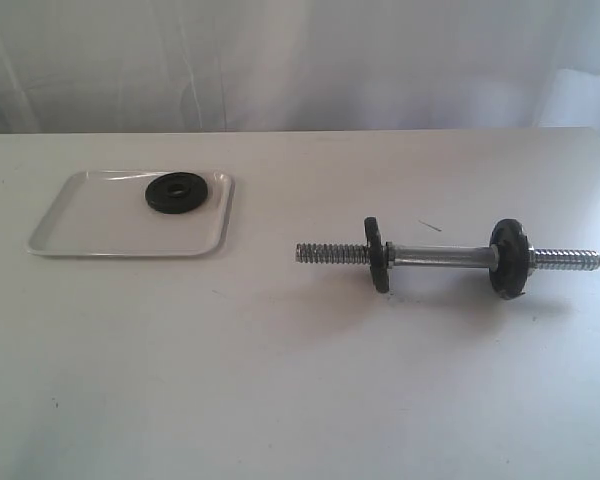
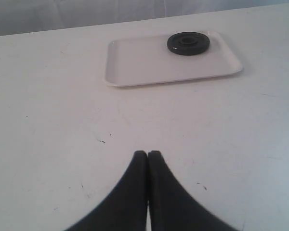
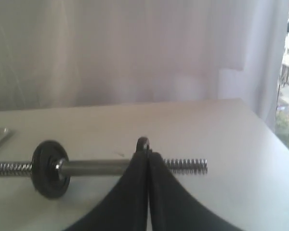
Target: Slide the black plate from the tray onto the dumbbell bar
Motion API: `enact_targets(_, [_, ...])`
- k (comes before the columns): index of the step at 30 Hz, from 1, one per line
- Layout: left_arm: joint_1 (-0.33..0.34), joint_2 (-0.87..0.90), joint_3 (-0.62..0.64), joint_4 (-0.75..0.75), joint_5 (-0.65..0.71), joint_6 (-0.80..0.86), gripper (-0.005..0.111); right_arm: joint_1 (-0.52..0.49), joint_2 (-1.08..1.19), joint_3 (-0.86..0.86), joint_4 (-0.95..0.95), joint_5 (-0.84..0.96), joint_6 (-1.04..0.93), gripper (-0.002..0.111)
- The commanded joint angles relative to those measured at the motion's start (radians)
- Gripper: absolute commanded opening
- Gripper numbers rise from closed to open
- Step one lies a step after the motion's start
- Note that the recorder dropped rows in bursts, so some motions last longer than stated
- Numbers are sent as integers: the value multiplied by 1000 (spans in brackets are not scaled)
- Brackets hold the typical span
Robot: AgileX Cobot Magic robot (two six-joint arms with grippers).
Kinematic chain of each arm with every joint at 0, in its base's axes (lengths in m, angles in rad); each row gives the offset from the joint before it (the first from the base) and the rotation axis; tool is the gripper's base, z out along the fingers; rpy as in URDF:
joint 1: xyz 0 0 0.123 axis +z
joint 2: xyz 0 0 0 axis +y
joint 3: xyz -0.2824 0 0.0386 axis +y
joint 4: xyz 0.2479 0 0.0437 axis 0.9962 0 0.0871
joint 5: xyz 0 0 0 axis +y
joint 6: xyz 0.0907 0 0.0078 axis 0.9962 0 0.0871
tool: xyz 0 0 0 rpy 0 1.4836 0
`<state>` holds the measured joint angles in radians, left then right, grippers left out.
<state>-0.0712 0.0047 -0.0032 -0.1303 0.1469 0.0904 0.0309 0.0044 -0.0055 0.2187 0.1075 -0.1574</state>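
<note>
The black plate point(image 1: 177, 192) lies flat in the far right part of the white tray point(image 1: 110, 220), at the left of the table. The dumbbell bar point(image 1: 445, 257) lies on the table to the right, with a black disc point(image 1: 378, 254) point(image 1: 509, 259) standing on it near each threaded end. Neither gripper shows in the exterior view. My left gripper point(image 2: 148, 153) is shut and empty above bare table, some way short of the tray point(image 2: 149, 62) and the black plate point(image 2: 188, 43). My right gripper point(image 3: 148, 154) is shut and empty, and hides part of the dumbbell bar point(image 3: 94, 167) behind it.
White table top point(image 1: 280, 380) spreads round the tray and the bar. A pale curtain point(image 1: 300, 60) hangs behind the table's far edge. In the right wrist view the table's side edge point(image 3: 267, 132) runs close to a window.
</note>
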Motion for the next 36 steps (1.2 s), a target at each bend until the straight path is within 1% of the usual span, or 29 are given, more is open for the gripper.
enact_targets(1, [-1,-5,3,-2,3,3,0,-2,-4,6,-9,-214,4,0])
enact_targets(4, [-1,-5,3,-2,3,3,0,-2,-4,6,-9,-328,4,0])
enact_targets(7, [-1,-5,3,-2,3,3,0,-2,-4,6,-7,-482,4,0])
enact_targets(9, [-1,-5,3,-2,3,3,0,-2,-4,6,-7,-537,4,0])
enact_targets(12, [-1,-5,3,-2,3,3,0,-2,-4,6,-7,-539,4,0])
enact_targets(14, [-1,-5,3,-2,3,3,0,-2,-4,6,-7,-571,25,0])
enact_targets(16, [-1,-5,3,-2,3,3,0,-2,-4,6,-7,-584,185,0])
enact_targets(19, [-1,-5,3,-2,3,3,0,-2,-4,6,-11,-577,597,0])
enact_targets(20, [-1,-5,3,-2,3,3,0,-2,-4,6,-11,-590,686,0])
enact_targets(21, [-1,-5,3,-2,3,3,0,-2,-4,6,-11,-622,720,0])
enact_targets(24, [-1,-5,3,-2,3,3,0,-2,-4,-3,-28,-668,743,0])
enact_targets(28, [-1,-5,3,-2,3,3,0,-2,33,-113,-158,-603,737,0])
enact_targets(32, [-1,-5,3,-2,3,3,0,-2,148,-226,-284,-566,723,0])
enact_targets(36, [-1,-5,3,-2,3,3,0,-2,326,-337,-307,-564,608,0])
